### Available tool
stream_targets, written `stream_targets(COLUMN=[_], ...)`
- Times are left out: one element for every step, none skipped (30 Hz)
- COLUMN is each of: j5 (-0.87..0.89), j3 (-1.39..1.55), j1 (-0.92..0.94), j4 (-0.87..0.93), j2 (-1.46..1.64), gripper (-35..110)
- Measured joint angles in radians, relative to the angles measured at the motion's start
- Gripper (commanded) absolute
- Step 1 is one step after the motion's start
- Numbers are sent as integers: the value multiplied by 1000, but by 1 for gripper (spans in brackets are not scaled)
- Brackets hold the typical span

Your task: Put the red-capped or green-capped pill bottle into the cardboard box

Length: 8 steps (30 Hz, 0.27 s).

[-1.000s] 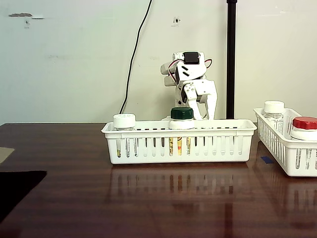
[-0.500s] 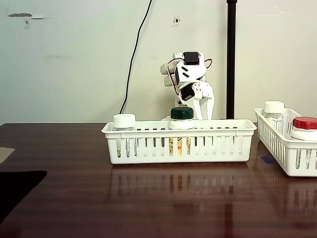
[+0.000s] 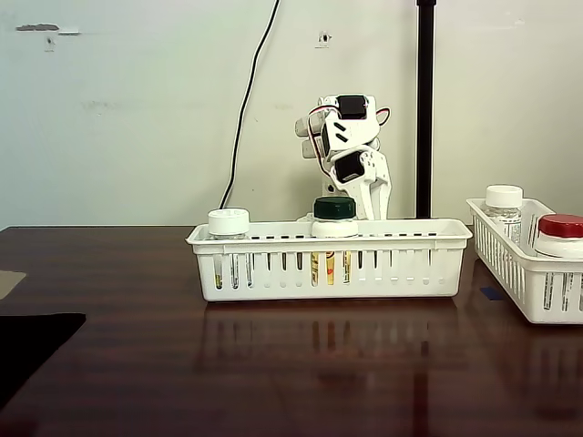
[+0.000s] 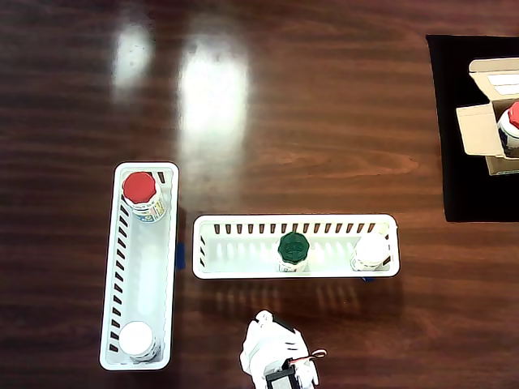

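Jaw gap unreadable on gripper [image 3: 372,205], centre frame behind long basket [image 3: 328,261]; approach step; cardboard box [image 4: 485,121] far upper right, one red cap inside; pill bottle [image 4: 143,195] left; next probably reach, centre over cap.

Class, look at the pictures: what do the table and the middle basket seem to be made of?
Table: probably dark wood or wood veneer with a glossy finish; grain streaks show and it mirrors the basket. Basket: probably white moulded plastic; thin, even slotted walls.
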Motion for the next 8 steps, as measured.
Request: stream_targets(j5=[0, -6, -12, -15, -17, -18, -18, -18], j3=[0, 0, 0, 0, 0, 0, 0, 0], j1=[0, 0, 0, 0, 0, 0, 0, 0], j4=[0, 0, 0, 0, 0, 0, 0, 0], j2=[0, 0, 0, 0, 0, 0, 0, 0], gripper=[1, 1, 1, 1, 1, 1, 1, 1])
